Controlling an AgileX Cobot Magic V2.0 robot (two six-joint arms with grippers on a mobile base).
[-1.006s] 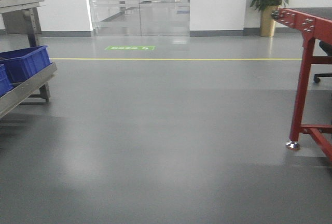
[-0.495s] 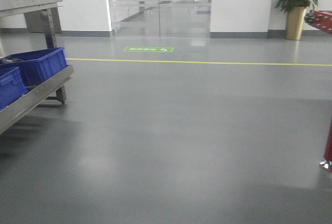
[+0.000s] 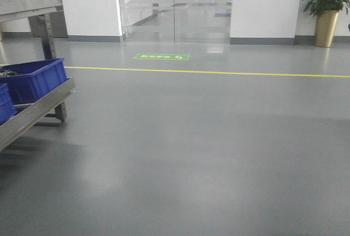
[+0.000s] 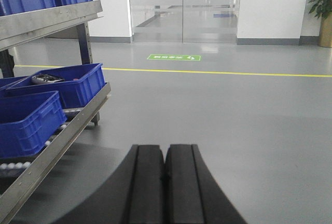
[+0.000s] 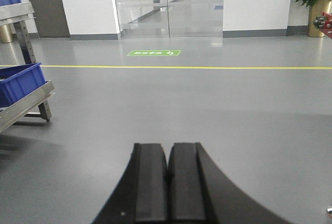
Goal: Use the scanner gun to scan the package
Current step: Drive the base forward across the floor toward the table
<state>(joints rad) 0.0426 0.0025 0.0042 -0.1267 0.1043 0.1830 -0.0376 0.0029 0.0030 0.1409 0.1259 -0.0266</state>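
No package shows in any view. A dark object point(image 4: 45, 78) lies in the far blue bin point(image 4: 78, 81) on the steel rack; I cannot tell if it is the scanner gun. My left gripper point(image 4: 165, 149) is shut and empty, held above the grey floor to the right of the rack. My right gripper point(image 5: 168, 148) is shut and empty, above open floor. Neither gripper shows in the front view.
A steel roller rack point(image 3: 33, 110) with blue bins point(image 3: 34, 77) stands at the left; it also shows in the left wrist view point(image 4: 62, 130) and right wrist view point(image 5: 23, 105). A yellow floor line point(image 3: 219, 72), glass doors point(image 3: 175, 6) and a potted plant point(image 3: 326, 12) lie ahead.
The view has swung left: the red frame at the right has left the front view, and the rack and bins have come further in at the left.
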